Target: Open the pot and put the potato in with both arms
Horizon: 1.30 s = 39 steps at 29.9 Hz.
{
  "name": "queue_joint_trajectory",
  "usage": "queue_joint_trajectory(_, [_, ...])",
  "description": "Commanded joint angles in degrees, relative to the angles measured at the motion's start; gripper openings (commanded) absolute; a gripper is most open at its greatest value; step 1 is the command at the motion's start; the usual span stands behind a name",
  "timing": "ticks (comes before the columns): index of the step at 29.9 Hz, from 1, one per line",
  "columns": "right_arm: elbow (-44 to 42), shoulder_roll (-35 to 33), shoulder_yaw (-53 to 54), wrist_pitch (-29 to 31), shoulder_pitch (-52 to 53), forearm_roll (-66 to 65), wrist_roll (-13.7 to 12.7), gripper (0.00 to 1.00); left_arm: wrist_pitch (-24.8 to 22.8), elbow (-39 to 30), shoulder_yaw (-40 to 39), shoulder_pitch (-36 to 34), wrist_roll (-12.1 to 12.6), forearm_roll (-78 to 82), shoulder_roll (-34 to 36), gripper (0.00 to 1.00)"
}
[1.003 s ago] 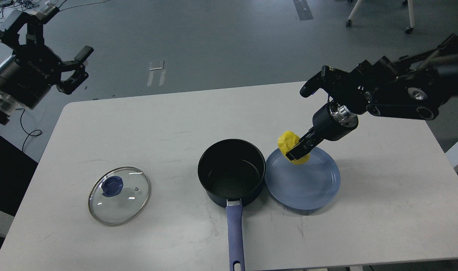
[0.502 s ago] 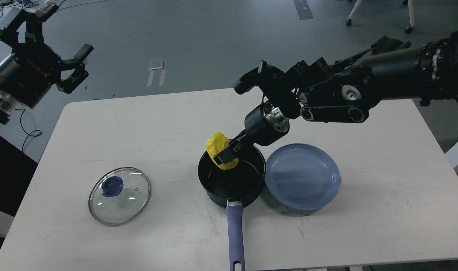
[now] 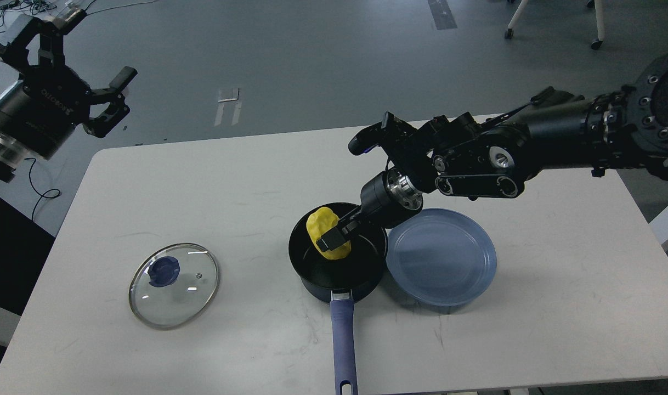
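The dark navy pot [image 3: 361, 277] stands uncovered at the table's front middle, its periwinkle handle [image 3: 343, 345] pointing toward me. Its glass lid [image 3: 174, 285] with a blue knob lies flat on the table to the left. My right gripper [image 3: 334, 237] is shut on the yellow potato [image 3: 326, 233] and holds it inside the pot's mouth, at or just below rim level. My left gripper [image 3: 101, 96] is open and empty, raised high off the table's far left corner.
A flat blue plate [image 3: 441, 255] lies bare, touching the pot's right side. The white table [image 3: 559, 285] ends just past the handle at the front. Chair legs stand on the grey floor at the back right.
My right arm carried the potato left from above the blue plate to over the pot, then lowered it into the pot's mouth. The left arm has not moved.
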Motion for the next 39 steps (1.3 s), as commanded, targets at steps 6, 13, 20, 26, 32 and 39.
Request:
queue_joint_trajectory(6, [-0.1, 0.0, -1.4, 0.0, -0.2, 0.0, 0.0, 0.75, 0.0, 0.0, 0.0, 0.1, 0.0, 0.0, 0.0, 0.98])
queue_joint_trajectory(13, [-0.1, 0.0, -1.4, 0.0, -0.2, 0.0, 0.0, 0.92, 0.0, 0.0, 0.0, 0.4, 0.0, 0.0, 0.0, 0.98])
queue_joint_trajectory(20, [-4.1, -1.8, 2.4, 0.0, 0.0, 1.6, 0.0, 1.0, 0.0, 0.0, 0.0, 0.5, 0.0, 0.0, -0.1, 0.98])
queue_joint_trajectory(26, [-4.8, -14.5, 15.8, 0.3, -2.7, 3.0, 0.0, 1.0, 0.0, 0.0, 0.0, 0.7, 0.0, 0.0, -0.4, 0.98])
queue_joint_trajectory(32, [-4.2, -25.6, 32.6, 0.2, -14.7, 9.2, 0.0, 1.0, 0.0, 0.2, 0.0, 2.1, 0.0, 0.0, -1.7, 0.98])
queue_joint_trajectory(39, [-4.9, -30.7, 52.0, -0.1, -31.4, 19.3, 0.0, 1.0, 0.0, 1.1, -0.2, 2.9, 0.0, 0.0, -3.5, 0.98])
